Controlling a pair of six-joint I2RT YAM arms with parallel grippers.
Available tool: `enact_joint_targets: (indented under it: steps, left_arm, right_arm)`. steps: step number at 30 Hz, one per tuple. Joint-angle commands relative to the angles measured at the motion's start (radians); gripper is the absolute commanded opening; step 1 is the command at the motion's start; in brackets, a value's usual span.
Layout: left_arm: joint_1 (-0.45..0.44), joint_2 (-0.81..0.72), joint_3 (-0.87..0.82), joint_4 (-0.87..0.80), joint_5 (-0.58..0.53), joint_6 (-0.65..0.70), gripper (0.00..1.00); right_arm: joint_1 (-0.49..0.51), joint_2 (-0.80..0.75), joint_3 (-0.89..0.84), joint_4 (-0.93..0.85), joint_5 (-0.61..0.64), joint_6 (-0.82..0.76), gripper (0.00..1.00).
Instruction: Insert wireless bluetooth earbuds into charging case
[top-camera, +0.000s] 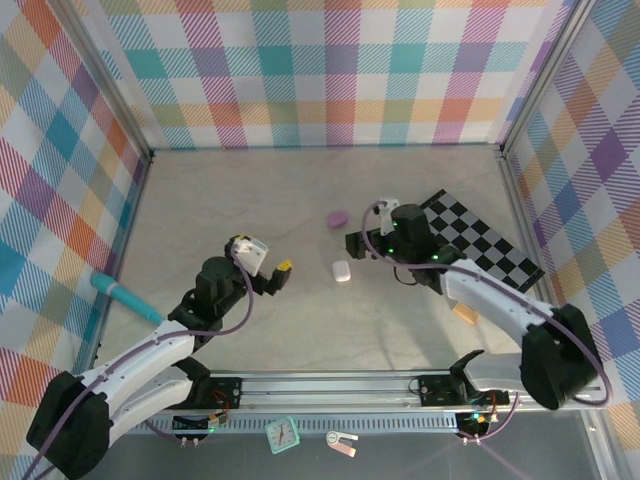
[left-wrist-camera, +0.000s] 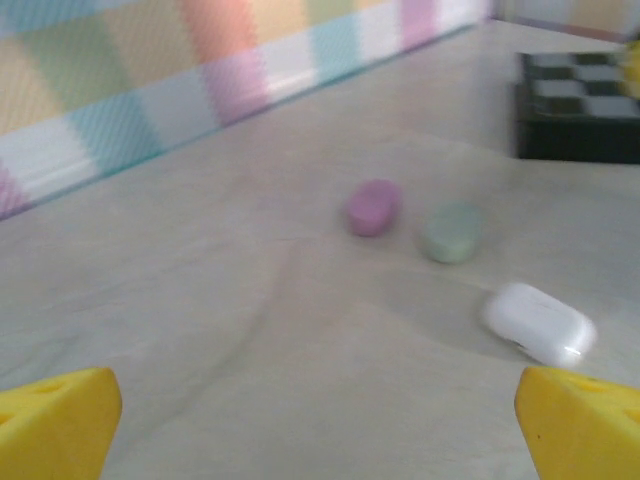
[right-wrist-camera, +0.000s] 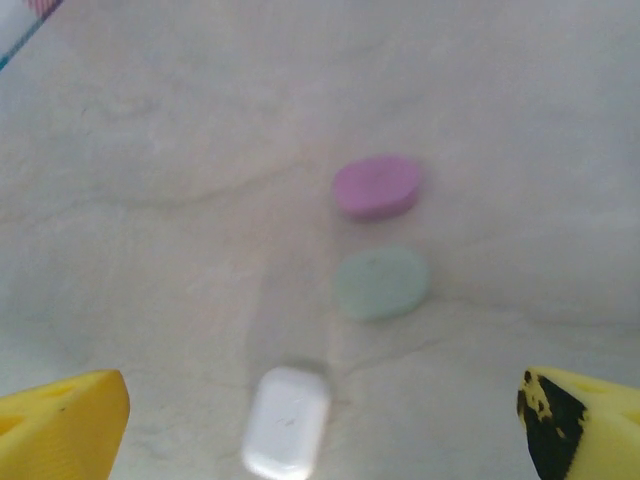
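Three shut pebble-shaped cases lie mid-table: a purple case (top-camera: 336, 217) (left-wrist-camera: 372, 207) (right-wrist-camera: 376, 186), a mint green case (left-wrist-camera: 452, 232) (right-wrist-camera: 381, 283) and a white case (top-camera: 342, 271) (left-wrist-camera: 540, 323) (right-wrist-camera: 287, 422). No earbuds are in sight; they are hidden or out of view. My left gripper (top-camera: 275, 277) (left-wrist-camera: 320, 430) hovers open to the left of the white case, with nothing between its yellow fingertips (left-wrist-camera: 55, 420). My right gripper (top-camera: 353, 243) (right-wrist-camera: 320, 430) hangs open above the cases, its yellow fingertips (right-wrist-camera: 60, 425) wide apart and empty.
A black-and-white checkered board (top-camera: 480, 240) (left-wrist-camera: 580, 105) lies to the right, under the right arm. A teal tube (top-camera: 125, 295) rests by the left wall and a small tan block (top-camera: 463, 313) lies near the right arm. Plaid walls enclose the table.
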Motion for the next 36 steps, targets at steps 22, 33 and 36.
enact_joint_targets:
  steps: [22,33,36]
  left_arm:
    - [0.496,0.694,-0.021,0.674,0.085,-0.254,1.00]
    - [0.478,0.694,0.074,0.483,0.067,-0.234,1.00]
    - [0.469,0.696,0.076,0.481,0.048,-0.229,1.00]
  right_arm:
    - [-0.494,0.160,-0.399,0.775,-0.044,-0.216,0.99]
    - [-0.539,0.289,-0.379,0.855,-0.095,-0.187,0.99]
    - [-0.539,0.289,-0.378,0.851,-0.095,-0.187,0.99]
